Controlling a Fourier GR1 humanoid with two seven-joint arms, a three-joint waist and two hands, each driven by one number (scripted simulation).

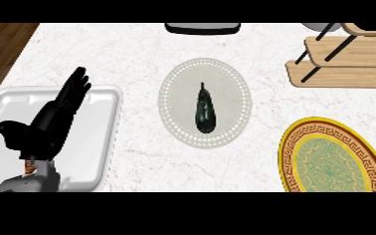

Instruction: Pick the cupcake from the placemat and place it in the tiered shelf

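On the round pale placemat (176, 82) in the middle of the counter lies a dark eggplant (205, 110), stem pointing away from me; I see no cupcake. The wooden tiered shelf (334, 62) with black legs stands at the far right. My left hand (55, 117) shows at the left, open with straight fingers pointing up, well apart from the placemat and holding nothing. My right hand is out of the picture.
A white square tray (103, 129) lies under my left hand at the left. A yellow plate with a green patterned centre (327, 159) sits at the near right. A dark object (203, 28) rests at the counter's far edge.
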